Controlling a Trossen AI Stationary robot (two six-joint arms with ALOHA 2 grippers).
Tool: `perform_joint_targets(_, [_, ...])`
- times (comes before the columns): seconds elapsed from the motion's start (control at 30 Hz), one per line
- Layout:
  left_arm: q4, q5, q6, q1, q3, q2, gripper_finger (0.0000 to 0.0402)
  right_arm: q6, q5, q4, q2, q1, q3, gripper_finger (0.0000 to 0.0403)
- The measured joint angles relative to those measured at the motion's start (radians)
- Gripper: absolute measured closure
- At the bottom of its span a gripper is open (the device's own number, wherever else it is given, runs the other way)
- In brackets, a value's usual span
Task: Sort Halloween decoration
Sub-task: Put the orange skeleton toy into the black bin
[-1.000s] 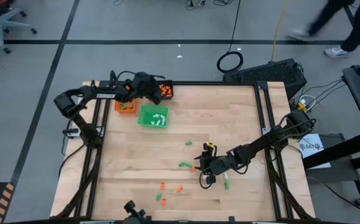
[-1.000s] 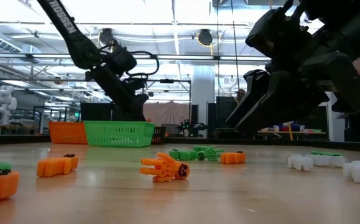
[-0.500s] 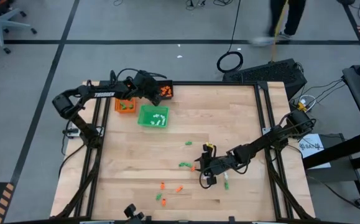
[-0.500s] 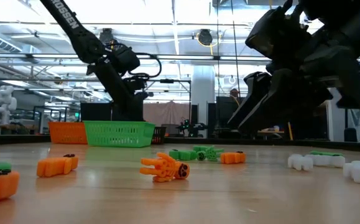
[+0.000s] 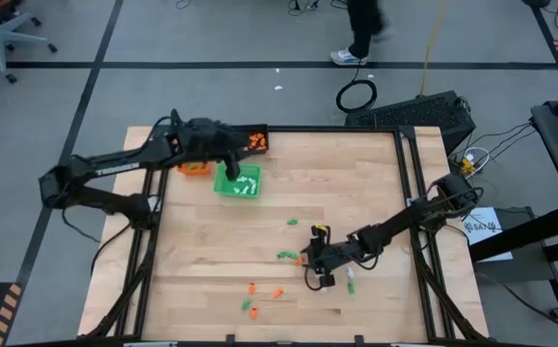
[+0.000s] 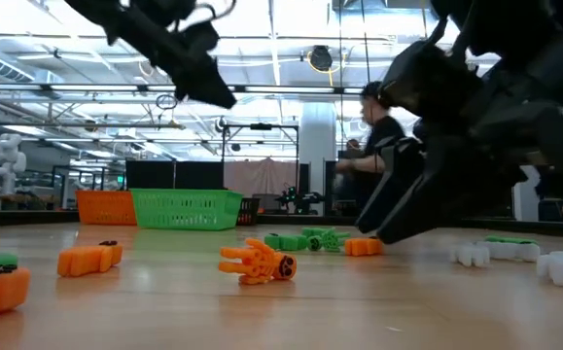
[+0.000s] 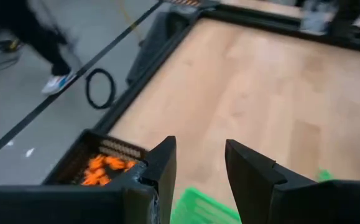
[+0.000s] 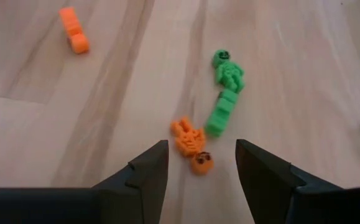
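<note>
Halloween decoration pieces lie scattered on the wooden table: an orange skeleton [image 8: 192, 146], green pieces [image 8: 228, 70] [image 8: 216, 118], an orange block [image 8: 74, 30], and more orange, green and white ones near the front [image 5: 264, 289]. My right gripper [image 8: 198, 171] hangs open just above the table, with the orange skeleton just ahead of the gap between its fingers and untouched. My left gripper [image 5: 228, 169] is open and empty, raised over the green tray [image 5: 240, 183]. Beyond it sits the black tray [image 7: 102, 165] holding orange pieces.
An orange tray [image 5: 194, 168] stands left of the green one at the table's far left. White pieces [image 6: 514, 255] lie by the right gripper. A person walks on the floor beyond the far edge [image 5: 360, 29]. Bare wood spans the table's middle and far right.
My left gripper has drawn back from the black tray toward the near edge, rising, and now hangs over the green tray. My right gripper has dipped a little lower toward the pieces beneath it. The pieces on the table have stayed where they were.
</note>
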Motion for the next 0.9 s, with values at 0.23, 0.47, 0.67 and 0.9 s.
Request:
perform_joint_targets(0.23, [-0.034, -0.01, -0.014, -0.169, -0.045, -0.072, 0.0265, -0.019, -0.15, 0.018, 0.032, -0.05, 0.0, 0.0232])
perform_joint_targets(0.47, [0.007, -0.07, -0.072, -0.33, -0.121, -0.074, 0.0265, -0.011, -0.161, 0.04, 0.065, -0.073, 0.003, 0.0244])
perform_joint_targets(0.67, [0.085, -0.157, -0.112, -0.421, -0.176, -0.074, 0.0265, 0.001, -0.157, 0.022, 0.066, -0.076, 0.003, 0.0298])
perform_joint_targets(0.9, [0.161, -0.195, -0.113, -0.502, -0.183, -0.074, 0.0265, 0.003, -0.185, 0.013, 0.052, -0.074, 0.003, 0.0366])
